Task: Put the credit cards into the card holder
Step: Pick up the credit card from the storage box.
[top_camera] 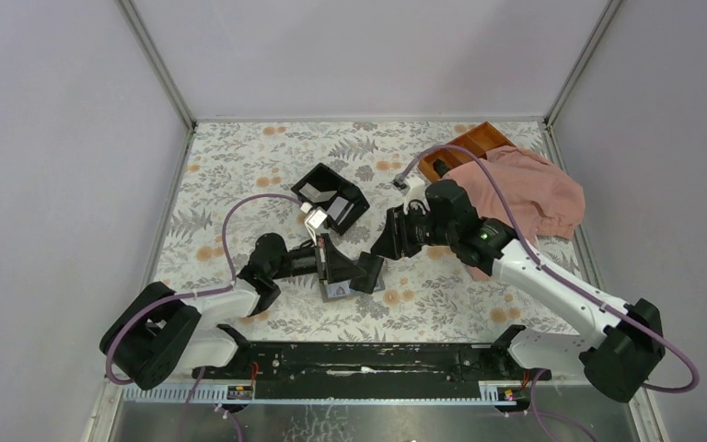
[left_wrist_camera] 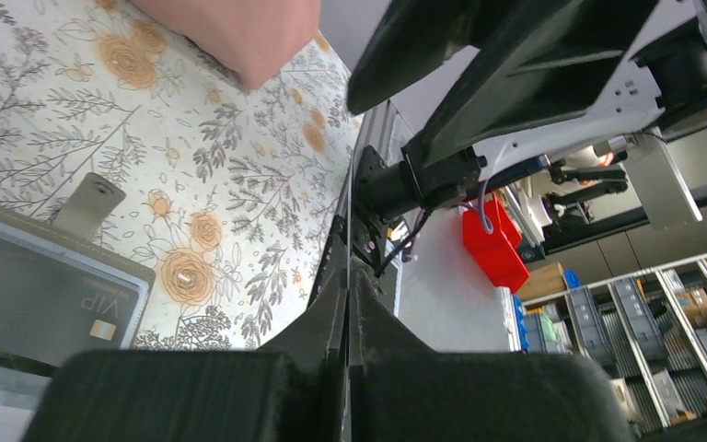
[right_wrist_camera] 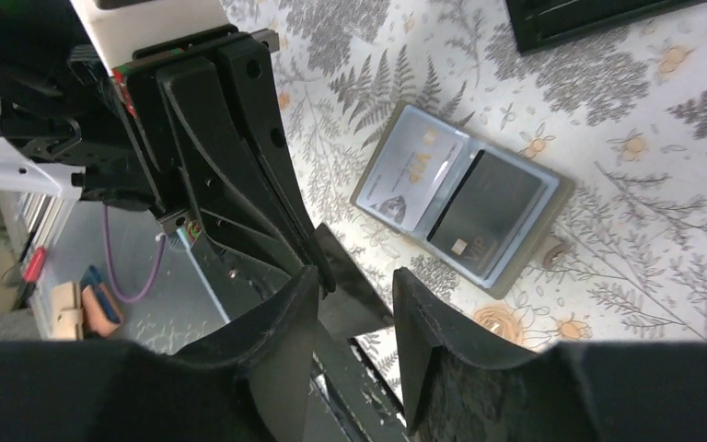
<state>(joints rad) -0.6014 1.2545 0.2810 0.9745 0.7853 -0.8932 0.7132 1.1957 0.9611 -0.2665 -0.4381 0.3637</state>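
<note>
One floral table [top_camera: 267,157] fills the middle of the top view. A pink cloth [top_camera: 525,189] lies at its upper right, up against an orange tray [top_camera: 479,140]. A black box [top_camera: 331,195] sits near the centre, just above where the two arms meet.

The left gripper [top_camera: 342,267] and right gripper [top_camera: 382,250] point at each other low in the centre, close together. In its own wrist view the left gripper's fingers are pressed together with only a thin seam between them. Whether anything thin is caught there I cannot tell. The right gripper's fingers stand apart, holding nothing.

The holder [right_wrist_camera: 538,207] lies open and flat on the table, right of centre in the right wrist view, near the left gripper's tips. A pale card [right_wrist_camera: 414,170] sits in its left pocket and a dark card [right_wrist_camera: 479,214] marked VIP in its right. A small tab [right_wrist_camera: 552,253] sticks out from the holder's lower right edge.
</note>
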